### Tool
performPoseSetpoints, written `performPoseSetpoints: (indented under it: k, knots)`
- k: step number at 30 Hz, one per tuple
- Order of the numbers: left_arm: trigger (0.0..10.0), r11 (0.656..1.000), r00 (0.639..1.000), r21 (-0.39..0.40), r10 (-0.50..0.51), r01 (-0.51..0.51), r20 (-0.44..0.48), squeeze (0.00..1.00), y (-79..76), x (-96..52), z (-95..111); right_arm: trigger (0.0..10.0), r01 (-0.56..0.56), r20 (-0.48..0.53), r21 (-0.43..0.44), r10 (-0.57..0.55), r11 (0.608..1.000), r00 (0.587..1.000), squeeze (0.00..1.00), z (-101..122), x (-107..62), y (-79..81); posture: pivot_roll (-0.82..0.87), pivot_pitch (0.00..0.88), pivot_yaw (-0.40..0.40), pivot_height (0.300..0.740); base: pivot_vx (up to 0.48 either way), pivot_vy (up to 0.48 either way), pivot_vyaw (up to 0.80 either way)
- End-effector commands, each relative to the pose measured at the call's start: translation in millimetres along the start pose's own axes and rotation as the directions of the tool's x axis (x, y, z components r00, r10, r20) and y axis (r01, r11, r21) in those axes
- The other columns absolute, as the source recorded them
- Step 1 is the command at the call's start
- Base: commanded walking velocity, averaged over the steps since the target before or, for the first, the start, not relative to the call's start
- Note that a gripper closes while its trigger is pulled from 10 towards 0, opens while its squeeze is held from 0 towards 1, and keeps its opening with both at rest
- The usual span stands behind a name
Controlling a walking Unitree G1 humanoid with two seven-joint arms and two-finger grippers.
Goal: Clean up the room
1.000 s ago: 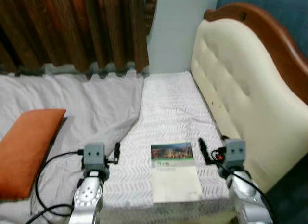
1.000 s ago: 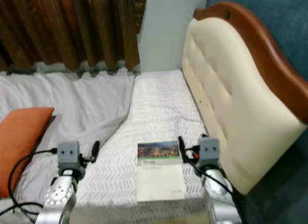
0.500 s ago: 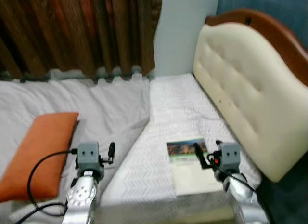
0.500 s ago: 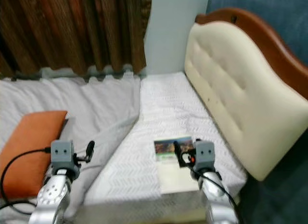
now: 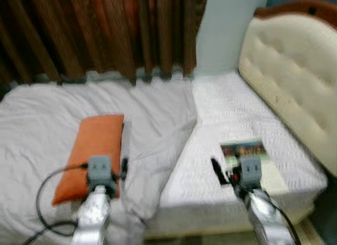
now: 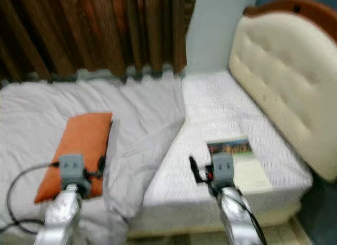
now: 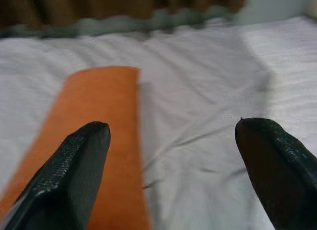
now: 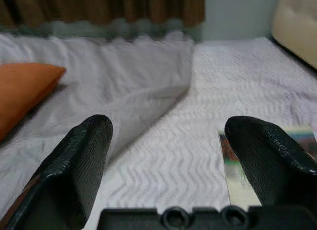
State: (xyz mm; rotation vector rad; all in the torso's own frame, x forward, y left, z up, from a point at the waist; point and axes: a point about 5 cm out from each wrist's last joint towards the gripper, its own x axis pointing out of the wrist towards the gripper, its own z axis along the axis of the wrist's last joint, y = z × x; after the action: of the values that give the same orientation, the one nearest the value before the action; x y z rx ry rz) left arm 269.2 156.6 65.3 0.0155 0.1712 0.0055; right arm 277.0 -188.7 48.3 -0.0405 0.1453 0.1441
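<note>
A bed fills the space ahead of both raised arms, its patterned white mattress bare on the right and a rumpled grey sheet spread over the left part. The left gripper hovers with its fingers spread wide and nothing between them; an orange pillow lies on the sheet just under and ahead of it. The right gripper is likewise wide open and empty, held over the mattress edge. A booklet with a landscape photo on its cover lies flat on the mattress just to this gripper's right. A cream tufted headboard with a wooden rim stands further right. Brown curtains hang beyond the bed, beside a pale wall.
</note>
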Motion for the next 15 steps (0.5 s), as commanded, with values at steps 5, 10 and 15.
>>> performPoseSetpoints:
  k: [5, 10, 15]
  knots:
    - [10.0, 0.999, 1.000, 0.047, 0.017, -0.017, 0.002, 0.00, 10.0, 0.1, 1, 10.0, -0.023, 0.002, 0.005, 0.023, 1.000, 1.000, 0.00, 2, 5.7, 3.7, 0.05, 0.000, 0.007, 0.740, 0.000, 0.459, 0.00]
    - [10.0, 0.996, 0.999, 0.077, 0.038, -0.039, 0.012, 0.00, 11.0, -2.6, 2, 10.0, -0.063, -0.003, 0.007, 0.063, 0.998, 0.998, 0.00, 0, 6.9, 8.8, 0.05, 0.000, 0.006, 0.740, 0.000, 0.277, 0.00]
    - [10.0, 0.995, 0.998, 0.085, 0.041, -0.045, 0.048, 0.00, 5.5, -0.6, 11, 10.0, -0.109, -0.020, 0.009, 0.109, 0.994, 0.994, 0.00, -2, 8.9, 14.4, 0.06, 0.000, 0.007, 0.740, 0.000, 0.000, 0.00]
